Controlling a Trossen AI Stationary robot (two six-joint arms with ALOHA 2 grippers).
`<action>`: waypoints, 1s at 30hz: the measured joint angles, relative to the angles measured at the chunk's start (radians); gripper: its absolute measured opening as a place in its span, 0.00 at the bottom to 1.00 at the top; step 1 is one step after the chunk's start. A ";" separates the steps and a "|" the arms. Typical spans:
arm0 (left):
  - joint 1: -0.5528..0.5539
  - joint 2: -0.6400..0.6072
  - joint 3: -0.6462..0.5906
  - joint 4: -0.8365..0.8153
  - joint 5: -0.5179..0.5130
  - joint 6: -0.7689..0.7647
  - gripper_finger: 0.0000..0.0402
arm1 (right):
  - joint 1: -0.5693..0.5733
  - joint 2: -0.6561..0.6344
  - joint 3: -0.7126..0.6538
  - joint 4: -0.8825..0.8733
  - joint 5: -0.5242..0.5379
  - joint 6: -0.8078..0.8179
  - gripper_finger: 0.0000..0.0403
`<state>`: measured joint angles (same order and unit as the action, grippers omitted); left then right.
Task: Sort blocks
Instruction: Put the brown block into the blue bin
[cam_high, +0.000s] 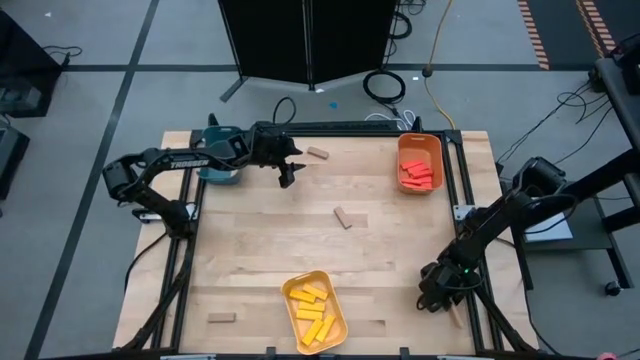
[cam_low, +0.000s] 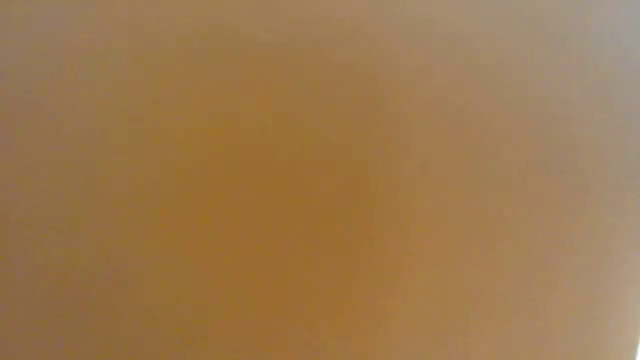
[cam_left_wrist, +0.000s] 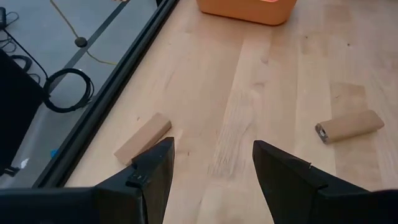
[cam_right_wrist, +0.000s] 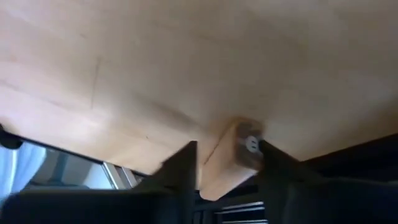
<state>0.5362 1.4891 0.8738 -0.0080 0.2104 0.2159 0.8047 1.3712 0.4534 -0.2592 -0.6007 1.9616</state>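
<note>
Tan block (cam_right_wrist: 233, 158) sits between right gripper's (cam_right_wrist: 227, 163) fingers.

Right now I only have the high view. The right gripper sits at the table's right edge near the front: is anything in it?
Observer: Yes. In the right wrist view the right gripper has a tan block filling the gap, with a finger against each side.
Operator: And the left gripper, is it loaded?
Observer: No. The left wrist view shows the left gripper open with only bare table between its fingers. A second tan block lies just beyond one fingertip, apart from it, by the table's black edge rail.
</note>
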 joint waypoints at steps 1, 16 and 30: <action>0.000 0.000 0.000 0.000 0.000 0.000 0.53 | -0.001 0.000 0.000 0.000 -0.001 -0.010 0.21; -0.002 -0.034 0.000 0.100 0.391 -0.054 0.53 | -0.106 -0.204 0.210 -0.370 0.391 -0.368 0.01; -0.255 -0.023 0.000 0.453 0.400 -0.182 0.53 | -0.312 -0.330 0.357 -0.139 1.375 -1.269 0.00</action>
<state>0.2814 1.4658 0.8734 0.4454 0.6099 0.0340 0.4930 1.0410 0.8108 -0.3981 0.7741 0.6924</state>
